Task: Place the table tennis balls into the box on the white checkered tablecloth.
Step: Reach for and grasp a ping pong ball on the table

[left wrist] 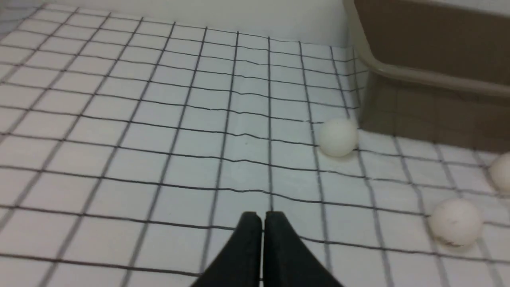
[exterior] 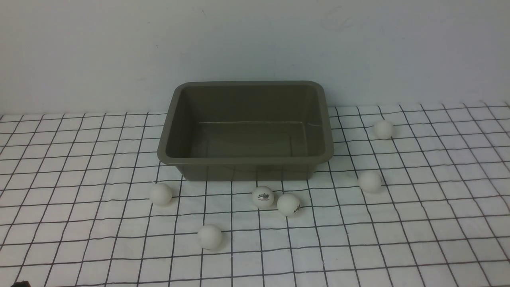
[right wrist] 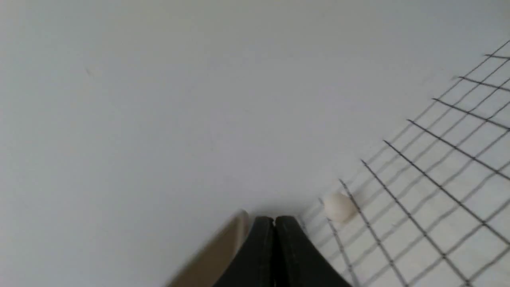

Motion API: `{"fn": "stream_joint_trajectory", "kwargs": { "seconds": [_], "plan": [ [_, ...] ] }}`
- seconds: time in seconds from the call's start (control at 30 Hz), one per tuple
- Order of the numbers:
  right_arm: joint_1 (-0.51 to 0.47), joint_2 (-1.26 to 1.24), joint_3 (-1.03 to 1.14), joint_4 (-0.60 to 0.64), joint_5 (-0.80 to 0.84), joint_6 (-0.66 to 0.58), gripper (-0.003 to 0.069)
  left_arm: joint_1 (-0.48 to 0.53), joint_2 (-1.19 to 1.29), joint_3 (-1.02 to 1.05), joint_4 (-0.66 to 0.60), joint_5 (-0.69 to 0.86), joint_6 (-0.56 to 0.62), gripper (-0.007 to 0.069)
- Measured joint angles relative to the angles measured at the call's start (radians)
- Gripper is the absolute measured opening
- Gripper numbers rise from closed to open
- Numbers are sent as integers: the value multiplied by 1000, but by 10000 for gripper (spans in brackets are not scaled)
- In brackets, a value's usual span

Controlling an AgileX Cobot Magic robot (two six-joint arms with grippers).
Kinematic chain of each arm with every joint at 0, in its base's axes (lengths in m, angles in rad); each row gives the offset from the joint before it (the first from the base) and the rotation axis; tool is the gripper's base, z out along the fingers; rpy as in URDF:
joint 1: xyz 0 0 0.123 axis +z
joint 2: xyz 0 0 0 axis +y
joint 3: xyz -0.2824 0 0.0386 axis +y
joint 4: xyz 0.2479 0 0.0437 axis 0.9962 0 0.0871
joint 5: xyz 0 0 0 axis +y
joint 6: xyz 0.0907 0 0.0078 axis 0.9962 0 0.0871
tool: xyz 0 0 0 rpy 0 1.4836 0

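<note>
The olive-brown box (exterior: 247, 160) stands empty at the back middle of the white checkered tablecloth (exterior: 79, 159). Several white table tennis balls lie around it: one front left (exterior: 161, 194), a logo pair in front (exterior: 263, 197) (exterior: 288, 204), one nearer me (exterior: 209, 236), and two to the right (exterior: 369, 181) (exterior: 384, 129). Only a dark tip of my left arm shows in the front view. My left gripper (left wrist: 262, 217) is shut and empty above the cloth, short of a ball (left wrist: 338, 136) by the box corner (left wrist: 398, 71). My right gripper (right wrist: 274, 221) is shut and empty, with a ball (right wrist: 338, 207) beyond it.
A plain pale wall (exterior: 255, 40) rises right behind the box. The cloth is slightly wrinkled. In the left wrist view two more balls (left wrist: 455, 222) (left wrist: 503, 171) lie off to the side of the gripper. A blurred tan strip of the box rim (right wrist: 215, 255) shows beside the right fingers.
</note>
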Motion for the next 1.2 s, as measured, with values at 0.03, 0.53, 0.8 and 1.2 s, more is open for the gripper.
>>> {"fn": "stream_joint_trajectory", "kwargs": {
  "seconds": [0.03,0.53,0.8,1.2],
  "plan": [
    [0,0,0,52,-29,18,-16,0,0,0,-62,0,-36,-4],
    [0,0,0,154,-81,16,-16,0,0,0,-643,-111,-76,-4],
    [0,0,0,154,-87,22,-16,0,0,0,-853,-229,-76,-4],
    [111,53,-222,-70,120,-180,-16,0,0,-83,-905,-253,272,-4]
  ]
}}
